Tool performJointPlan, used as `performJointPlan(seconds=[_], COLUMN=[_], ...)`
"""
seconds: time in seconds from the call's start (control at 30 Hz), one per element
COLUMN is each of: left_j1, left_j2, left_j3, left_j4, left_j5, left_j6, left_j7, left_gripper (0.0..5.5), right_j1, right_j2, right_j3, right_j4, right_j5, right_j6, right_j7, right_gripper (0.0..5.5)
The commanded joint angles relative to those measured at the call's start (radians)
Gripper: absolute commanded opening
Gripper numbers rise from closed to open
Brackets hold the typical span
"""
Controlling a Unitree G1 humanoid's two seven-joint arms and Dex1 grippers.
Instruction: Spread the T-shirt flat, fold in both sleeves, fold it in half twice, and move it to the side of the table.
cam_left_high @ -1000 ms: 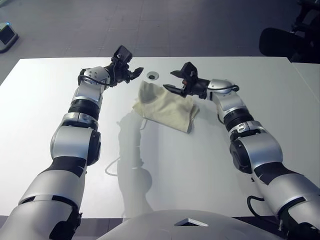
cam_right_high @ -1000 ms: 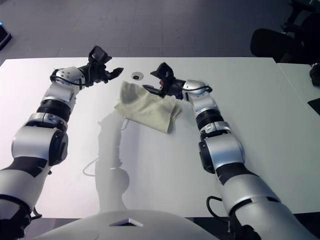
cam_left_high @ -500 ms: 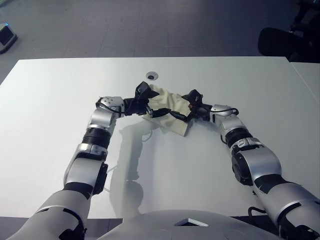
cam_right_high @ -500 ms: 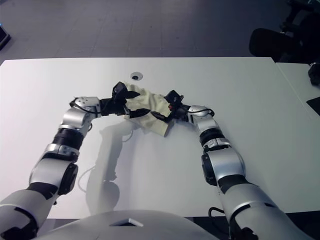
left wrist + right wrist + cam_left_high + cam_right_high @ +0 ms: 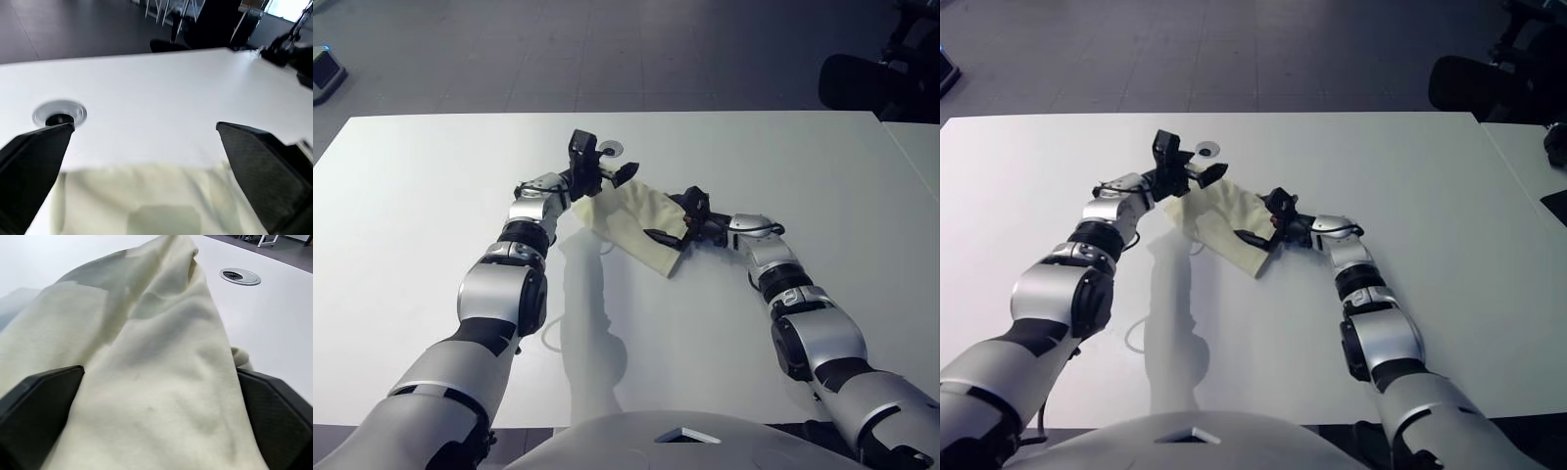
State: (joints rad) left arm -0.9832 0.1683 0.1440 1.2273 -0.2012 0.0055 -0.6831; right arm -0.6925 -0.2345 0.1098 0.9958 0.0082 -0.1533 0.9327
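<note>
Cream T-shirt (image 5: 633,219), roughly folded, outline unclear

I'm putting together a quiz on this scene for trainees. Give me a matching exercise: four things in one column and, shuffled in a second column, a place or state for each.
1 T-shirt
2 left gripper
3 right gripper
4 grommet

a open, around the shirt's right edge
b pale yellow, folded into a rough rectangle
c round, beyond the shirt
d open, by the shirt's far corner

Pairs: 1-b; 2-d; 3-a; 4-c
</note>
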Motion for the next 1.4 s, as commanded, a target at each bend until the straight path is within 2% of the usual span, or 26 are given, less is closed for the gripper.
performJointPlan(seconds=[0.03,0.17,0.27,0.5,0.73,0.87,1.03,1.17,1.27,1.4], left_j1=[-0.028,0.026,0.072,0.167,0.17,0.176,0.273,0.424,0.546,0.649], left_j2=[0.023,0.069,0.084,0.074,0.089,0.088,0.105,0.108,0.101,0.077], left_j3=[0.1,0.168,0.181,0.173,0.175,0.172,0.17,0.156,0.156,0.154], left_j4=[-0.091,-0.277,-0.394,-0.579,-0.609,-0.639,-0.776,-0.971,-1.121,-1.25], left_j5=[-0.1,-0.176,-0.194,-0.227,-0.237,-0.234,-0.233,-0.231,-0.225,-0.224], left_j6=[0.022,0.071,0.109,0.222,0.25,0.257,0.291,0.369,0.42,0.457], left_j7=[-0.03,-0.006,0.037,0.089,0.125,0.148,0.188,0.236,0.292,0.36], left_gripper=[5.4,5.4,5.4,5.4,5.4,5.4,5.4,5.4,5.4,5.4], right_j1=[-0.018,-0.068,-0.071,-0.069,-0.042,-0.003,0.115,0.264,0.396,0.497], right_j2=[-0.003,0.023,0.053,0.088,0.079,0.0,-0.128,-0.195,-0.211,-0.22], right_j3=[-0.011,-0.036,-0.035,-0.014,0.006,-0.023,-0.073,-0.205,-0.276,-0.304], right_j4=[-0.159,-0.333,-0.35,-0.098,0.089,0.152,0.224,0.256,0.248,0.211], right_j5=[0.033,0.107,0.149,0.127,0.06,0.038,0.014,0.103,0.163,0.185], right_j6=[0.092,0.203,0.272,0.221,0.132,0.089,0.116,0.19,0.196,0.201], right_j7=[0.011,0.01,0.032,0.075,0.072,-0.044,-0.318,-0.531,-0.591,-0.611], right_gripper=[5.37,5.37,5.37,5.37,5.37,5.37,5.37,5.37,5.37,5.37])
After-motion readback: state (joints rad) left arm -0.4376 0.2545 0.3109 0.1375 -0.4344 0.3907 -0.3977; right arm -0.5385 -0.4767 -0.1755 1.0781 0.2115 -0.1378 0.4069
